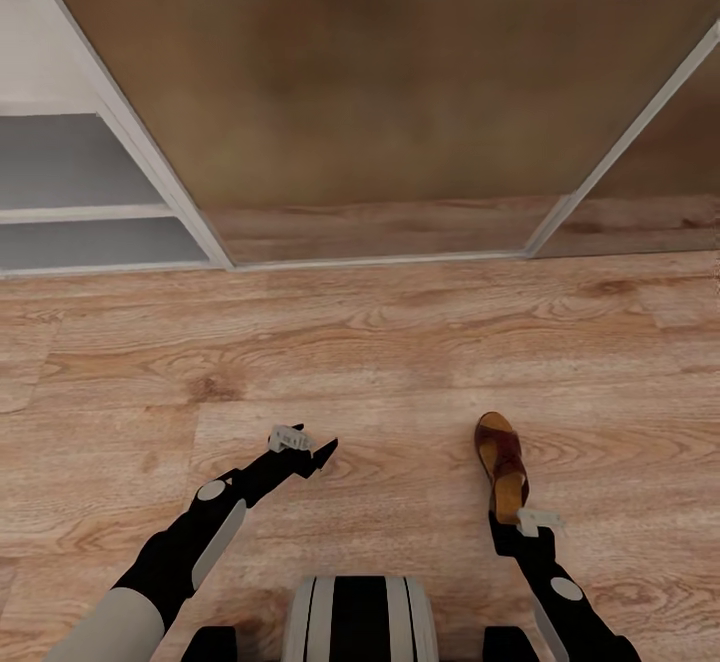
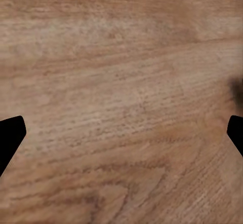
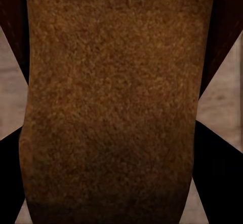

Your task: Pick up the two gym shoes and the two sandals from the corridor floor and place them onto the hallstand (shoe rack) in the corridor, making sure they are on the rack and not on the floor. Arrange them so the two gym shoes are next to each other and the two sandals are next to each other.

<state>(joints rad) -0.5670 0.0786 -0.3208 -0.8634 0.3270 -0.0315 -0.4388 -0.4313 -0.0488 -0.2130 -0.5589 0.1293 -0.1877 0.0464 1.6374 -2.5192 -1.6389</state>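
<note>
One dark brown sandal lies toe away from me over the wood-plank corridor floor, right of centre. My right gripper is shut on the sandal's heel end; in the right wrist view its tan insole runs between the two black fingers. Whether the sandal rests on the floor or hangs just above it I cannot tell. My left gripper hovers open over bare planks left of centre, its fingertips spread wide with nothing between them. The gym shoes and the other sandal are out of view.
The pale grey-white hallstand with its two open shelves stands at the far left. A brown wall panel with white trim closes off the far side. My own base is at the near edge.
</note>
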